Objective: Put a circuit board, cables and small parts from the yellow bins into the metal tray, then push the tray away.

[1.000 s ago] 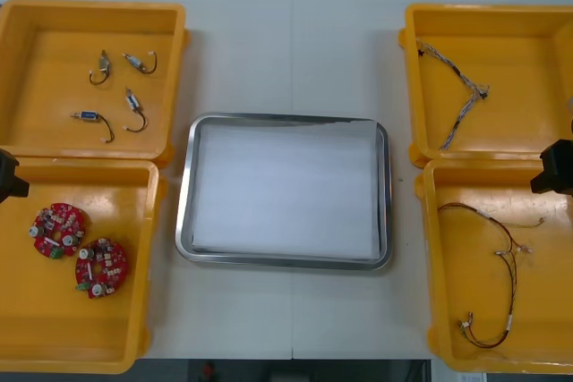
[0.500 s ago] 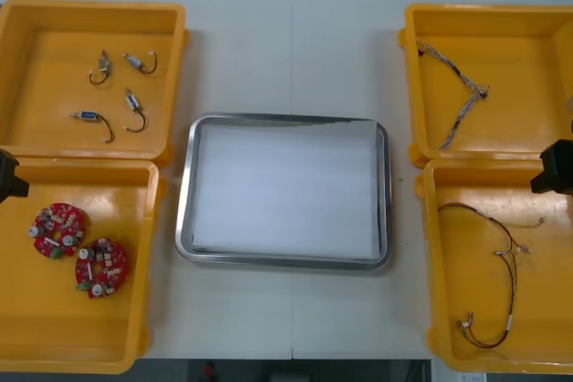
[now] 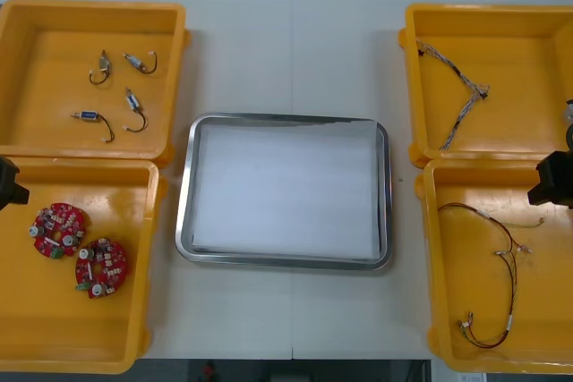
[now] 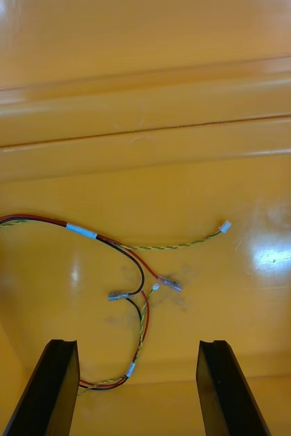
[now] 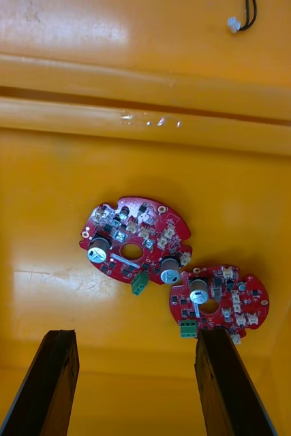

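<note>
Two round red circuit boards (image 3: 58, 230) (image 3: 101, 267) lie in the near left yellow bin (image 3: 134, 310). My left gripper (image 3: 7, 182) hangs at that bin's far left corner. In the left wrist view it (image 5: 135, 340) is open, with both boards (image 5: 135, 240) (image 5: 217, 300) just beyond its fingertips. My right gripper (image 3: 553, 181) hovers over the far edge of the near right bin (image 3: 430, 266). It (image 4: 135, 347) is open above the red and yellow cable (image 4: 128, 272) (image 3: 501, 275). The metal tray (image 3: 183, 221), white inside, sits in the middle with nothing in it.
The far left bin (image 3: 170, 33) holds several small metal parts (image 3: 112, 91). A twisted blue and white cable (image 3: 461, 91) lies in the far right bin (image 3: 412, 42). Bare table runs between the bins, both beyond and in front of the tray.
Both grippers have shifted slightly toward the table's near edge, the right one a little more. Nothing in the bins or the tray has moved.
</note>
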